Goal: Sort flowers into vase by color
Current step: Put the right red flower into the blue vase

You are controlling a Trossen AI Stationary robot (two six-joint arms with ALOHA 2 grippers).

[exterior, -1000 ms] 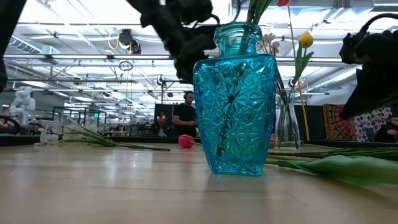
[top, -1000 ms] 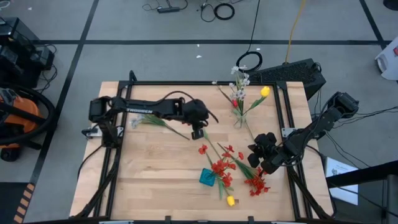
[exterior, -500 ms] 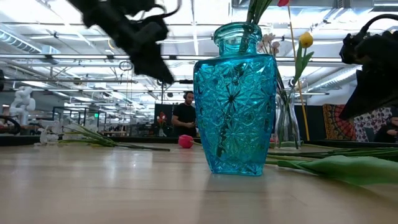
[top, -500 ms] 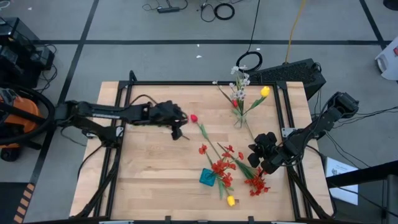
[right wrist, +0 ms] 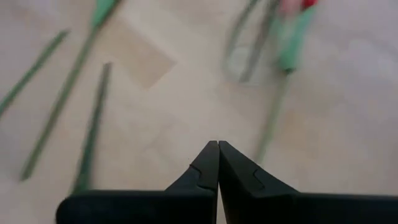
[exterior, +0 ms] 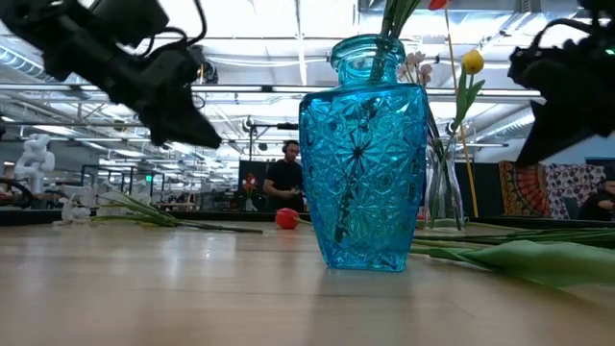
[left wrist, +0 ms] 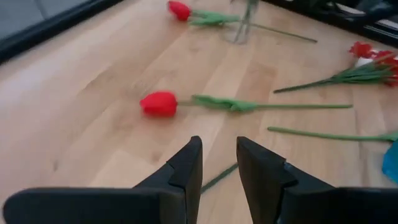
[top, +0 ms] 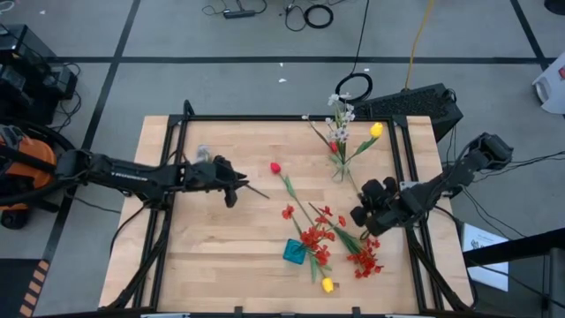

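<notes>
The left end effector [left wrist: 219, 163] is held low over the desk [top: 221, 247], its fingers parted by a narrow gap and holding nothing that can be made out. Directly beneath the gap a thin green stem [left wrist: 219, 177] lies flat on the wood; in the high view it runs on from under the tool toward the desk's middle. Which flower it belongs to cannot be told for sure, though a whitish sprig [top: 203, 154] lies just behind the arm.

Just ahead of the fingers a red tulip [left wrist: 158, 102] lies on its side, its stem stretched away from the tool. Farther off a blue vase [top: 295, 251] stands with red blossoms in it. Well beyond, a clear vase [top: 340, 168] holds a yellow tulip [top: 376, 130] and whitish sprigs. Loose red sprays [top: 364, 261] and another yellow tulip [top: 327, 284] lie around the blue vase.

The step in hand is judged to be a pick-up of the stem under the fingers. To do it well, the fingers should be set square across the stem and lowered until the tips just meet the wood, then closed gently. A grip near the middle of the stem should keep it from drooping.

The right end effector [right wrist: 217, 163] is moving, fully closed and empty, near the red sprays.
</notes>
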